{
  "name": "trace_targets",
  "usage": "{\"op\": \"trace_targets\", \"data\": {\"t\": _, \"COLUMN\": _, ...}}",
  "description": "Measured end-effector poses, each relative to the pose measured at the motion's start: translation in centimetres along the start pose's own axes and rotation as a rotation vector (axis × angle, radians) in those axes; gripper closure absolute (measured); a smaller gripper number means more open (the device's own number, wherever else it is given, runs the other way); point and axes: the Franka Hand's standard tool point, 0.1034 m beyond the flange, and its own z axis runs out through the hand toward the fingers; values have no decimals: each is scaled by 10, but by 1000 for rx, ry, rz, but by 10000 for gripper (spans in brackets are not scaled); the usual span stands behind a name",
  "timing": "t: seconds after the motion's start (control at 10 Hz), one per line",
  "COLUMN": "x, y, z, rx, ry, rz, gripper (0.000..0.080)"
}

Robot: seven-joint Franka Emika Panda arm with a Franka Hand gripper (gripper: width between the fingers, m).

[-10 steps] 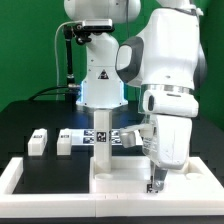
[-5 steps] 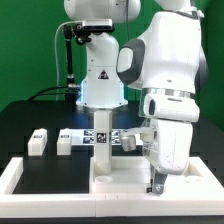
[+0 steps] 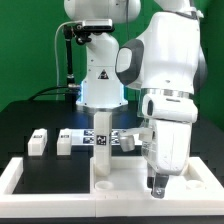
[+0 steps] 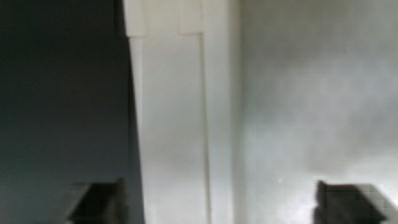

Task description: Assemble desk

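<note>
The white plastic rectangular tabletop panel (image 3: pixel 130 178) lies flat across the lower right of the exterior frame. 1 tall white block leg (image 3: pixel 100 140) stands upright at its left end. The gripper (image 3: pixel 156 186) hangs low over the panel, open and gripping nothing (the wrist view shows its dark fingers (image 4: pixel 98 200) spread wide). 2 loose legs (image 3: pixel 38 141) sit at mid left.

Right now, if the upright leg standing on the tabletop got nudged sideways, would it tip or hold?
The upright leg is tall and narrow, so it would probably tip if only resting on the tabletop; whether it is screwed in cannot be seen. It looks like rigid plastic, so likely stiff and light.
</note>
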Motion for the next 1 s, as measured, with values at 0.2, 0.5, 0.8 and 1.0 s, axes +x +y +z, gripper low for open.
{"op": "trace_targets", "data": {"t": 0.2, "x": -1, "y": 0, "z": 0, "rx": 0, "ry": 0, "rz": 1, "gripper": 188}}
{"op": "trace_targets", "data": {"t": 0.5, "x": -2, "y": 0, "z": 0, "rx": 1, "ry": -1, "rz": 3, "gripper": 151}}
{"op": "trace_targets", "data": {"t": 0.8, "x": -4, "y": 1, "z": 0, "rx": 0, "ry": -2, "rz": 5, "gripper": 150}}
{"op": "trace_targets", "data": {"t": 1.0, "x": -41, "y": 16, "z": -43, "rx": 29, "ry": -39, "rz": 35, "gripper": 150}}
